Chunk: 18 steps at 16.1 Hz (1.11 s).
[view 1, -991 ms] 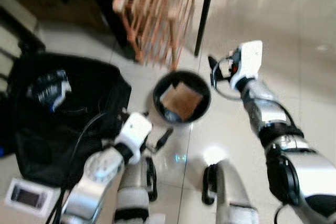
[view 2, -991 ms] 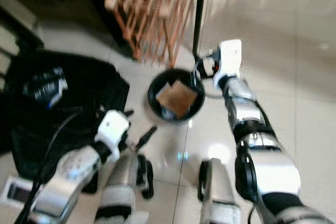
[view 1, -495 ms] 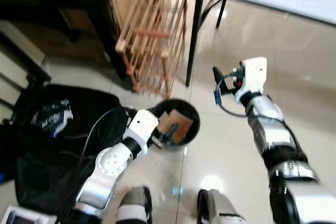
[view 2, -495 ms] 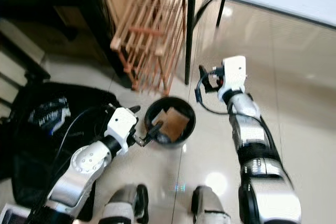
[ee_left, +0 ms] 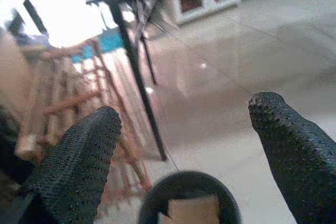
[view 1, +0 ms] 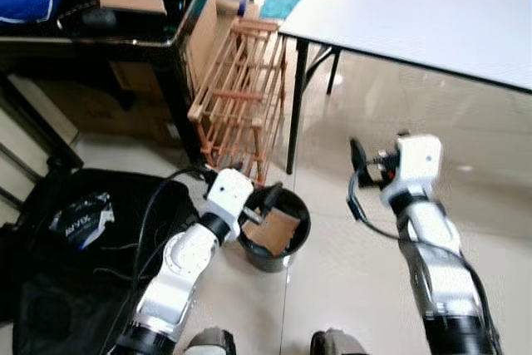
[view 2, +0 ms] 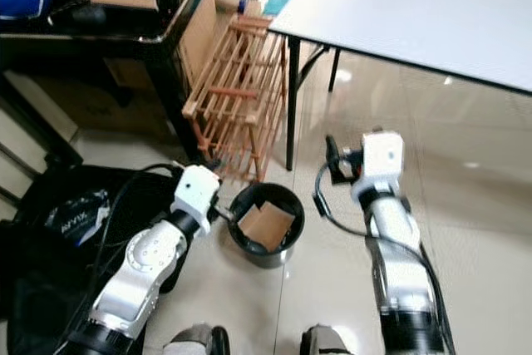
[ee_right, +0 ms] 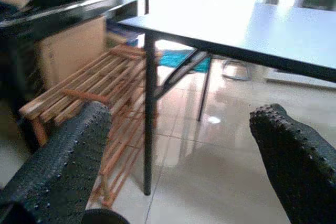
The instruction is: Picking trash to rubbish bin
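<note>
A round black rubbish bin (view 1: 274, 262) stands on the tiled floor before my feet, with a flat brown cardboard piece (view 1: 273, 232) lying tilted inside it. My left gripper (view 1: 259, 205) hovers at the bin's left rim, open and empty. In the left wrist view the wide-spread fingers (ee_left: 79, 166) frame the bin (ee_left: 157, 195) and cardboard (ee_left: 191, 211) below. My right gripper (view 1: 364, 162) is raised to the right of the bin, apart from it. It is open too, and its fingers (ee_right: 63, 161) hold nothing.
A wooden slatted rack (view 1: 241, 89) leans right behind the bin. A white table (view 1: 416, 6) stands beyond it, one black leg (view 1: 293, 106) close to the bin. A black bag (view 1: 83, 239) with cables lies on the left, in front of a dark cluttered desk (view 1: 108, 22). Bare tiles extend to the right.
The whole view has tilted up, bringing the table and desk in. My left gripper has risen from beside my leg to the bin's left rim. The right gripper has also risen and stays open.
</note>
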Motion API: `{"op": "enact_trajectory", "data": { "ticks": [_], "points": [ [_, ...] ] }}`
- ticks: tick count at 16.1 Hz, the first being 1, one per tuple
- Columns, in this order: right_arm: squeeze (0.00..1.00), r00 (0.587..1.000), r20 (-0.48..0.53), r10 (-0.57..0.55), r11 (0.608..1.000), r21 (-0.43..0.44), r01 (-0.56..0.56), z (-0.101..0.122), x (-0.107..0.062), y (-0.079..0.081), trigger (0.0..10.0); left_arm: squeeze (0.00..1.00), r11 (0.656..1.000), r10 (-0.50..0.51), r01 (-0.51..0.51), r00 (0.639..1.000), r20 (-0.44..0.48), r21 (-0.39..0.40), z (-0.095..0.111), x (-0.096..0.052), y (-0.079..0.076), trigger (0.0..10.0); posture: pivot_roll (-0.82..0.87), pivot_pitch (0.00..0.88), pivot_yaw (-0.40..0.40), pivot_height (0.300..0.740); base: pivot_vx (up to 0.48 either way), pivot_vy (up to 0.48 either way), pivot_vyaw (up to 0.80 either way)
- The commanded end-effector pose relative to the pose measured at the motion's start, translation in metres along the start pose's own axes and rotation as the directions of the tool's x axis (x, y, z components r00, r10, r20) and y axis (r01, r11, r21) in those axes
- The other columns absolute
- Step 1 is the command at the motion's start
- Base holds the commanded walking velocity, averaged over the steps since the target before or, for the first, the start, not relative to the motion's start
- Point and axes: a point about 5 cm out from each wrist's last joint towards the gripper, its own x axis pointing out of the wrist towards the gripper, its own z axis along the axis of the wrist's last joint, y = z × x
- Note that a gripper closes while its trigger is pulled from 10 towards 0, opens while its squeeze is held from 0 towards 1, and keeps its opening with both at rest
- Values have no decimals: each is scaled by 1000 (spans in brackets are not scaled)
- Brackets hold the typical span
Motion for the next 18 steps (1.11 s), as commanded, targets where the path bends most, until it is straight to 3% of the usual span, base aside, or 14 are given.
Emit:
{"op": "enact_trajectory", "data": {
  "ticks": [1, 4, 8, 12, 18],
  "points": [
    [0, 997, -6, -75, 997, 22, 75, 3, -7, -5, 10000, 0, 1000, 29, -29, 1000, -5, 4, -2, 0, 4, 10000, -25, 99, 50, 740, 0, 0, 0],
    [0, 983, -31, -182, 982, 41, 183, 4, -20, -12, 10000, 0, 1000, 22, -22, 1000, 4, 2, -2, -1, 4, 10000, -34, 99, 55, 740, 0, 0, 0],
    [0, 981, -71, -181, 982, 49, 185, 4, -28, -2, 10000, 0, 1000, 9, -9, 1000, 15, -10, -2, 4, -1, 10000, -53, 99, 39, 740, 0, -65, 0],
    [0, 981, -76, -176, 982, 50, 180, 8, -24, 6, 10000, 0, 999, 0, 1, 1000, 12, -33, -3, 8, -4, 10000, -61, 96, 33, 740, 0, -412, 0],
    [0, 981, -94, -171, 984, 36, 175, 7, -24, 5, 10000, 0, 999, -5, 6, 1000, 16, -36, -4, 13, -5, 10000, -75, 80, 31, 740, 0, -480, 0]
  ]
}}
